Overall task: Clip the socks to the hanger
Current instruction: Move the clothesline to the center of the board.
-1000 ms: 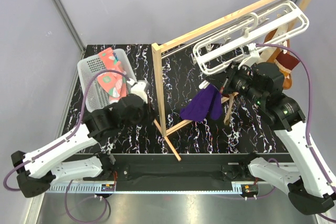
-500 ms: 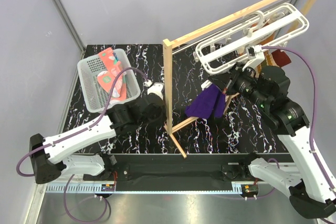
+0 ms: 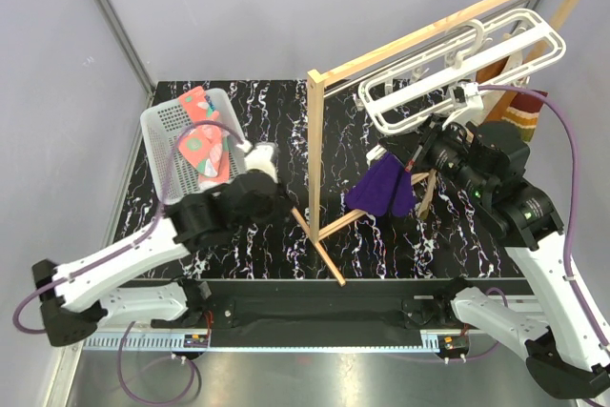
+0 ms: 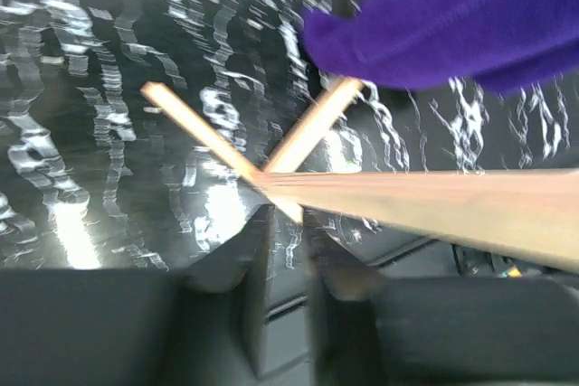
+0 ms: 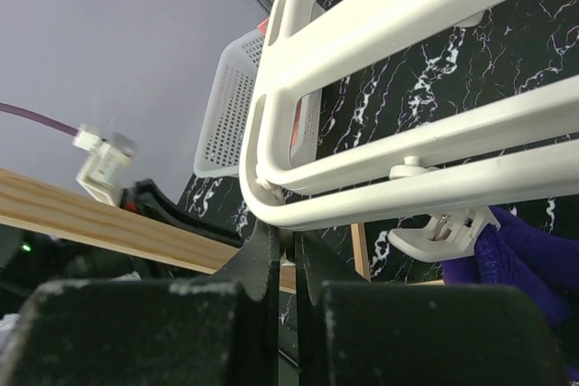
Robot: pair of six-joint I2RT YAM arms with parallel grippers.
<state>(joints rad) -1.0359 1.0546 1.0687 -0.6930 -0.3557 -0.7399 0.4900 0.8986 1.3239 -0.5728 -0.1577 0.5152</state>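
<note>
Right jaws clamped: hanger (image 5: 409, 4); left jaws empty, opening.

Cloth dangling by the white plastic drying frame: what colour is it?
The soft hanging cloth is plain deep purple, best seen in the top external view.

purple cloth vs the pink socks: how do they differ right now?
The purple cloth is plain; the pink socks carry teal patches. The purple cloth hangs under the hanger, seemingly from a clip; the pink socks lie in the white basket. The purple cloth is right of the wooden stand, the pink socks left of it. Both are small and soft.
</note>
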